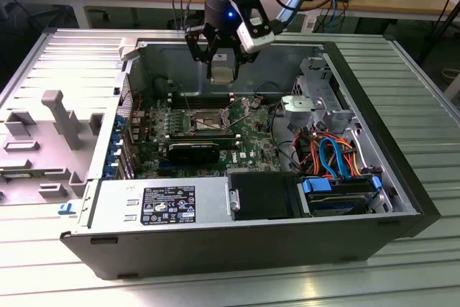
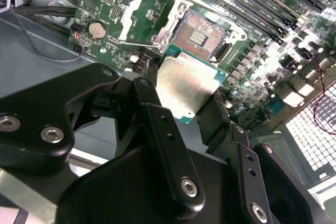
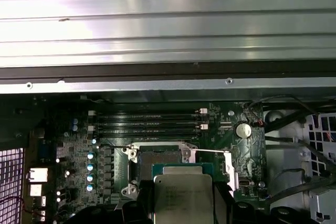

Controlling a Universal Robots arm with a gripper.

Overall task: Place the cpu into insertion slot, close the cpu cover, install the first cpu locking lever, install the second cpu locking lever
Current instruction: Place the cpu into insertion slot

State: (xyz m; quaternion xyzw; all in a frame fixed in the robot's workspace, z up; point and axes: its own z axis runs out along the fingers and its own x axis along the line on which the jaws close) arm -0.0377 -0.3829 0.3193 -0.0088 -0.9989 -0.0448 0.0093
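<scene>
- Gripper (image 1: 221, 62): in the exterior view it hangs from the arm above the open computer case (image 1: 215, 249), over the rear part of the motherboard (image 1: 255, 143).
- Jaws: clenched on the cpu (image 2: 190, 83). In the second wrist view the black fingers (image 2: 157, 121) clasp two opposite edges of the chip.
- Cpu: silvery heat-spreader on a green substrate, held in the air and not seated. In both wrist views its far edge overlaps the near rim of the insertion slot (image 2: 202, 35).
- Insertion slot: open, with its contact field exposed. It lies on the board between the memory slots (image 3: 147, 120) and the gripper.
- Cpu cover (image 2: 137, 14): swung back off the socket and lying open beside it, on the side of the coin cell (image 2: 97, 30). The green board shows through its cut-out.
- Locking lever (image 2: 139, 43): a thin wire rod, released and lying along the edge of the open cover.
- Graphics card (image 1: 205, 152): a long black card at the front of the board in the exterior view, well apart from the gripper.
- Power supply (image 1: 162, 203): a grey box at the case's front edge.
- Ribbed metal table (image 1: 431, 106): carries the case.
</scene>
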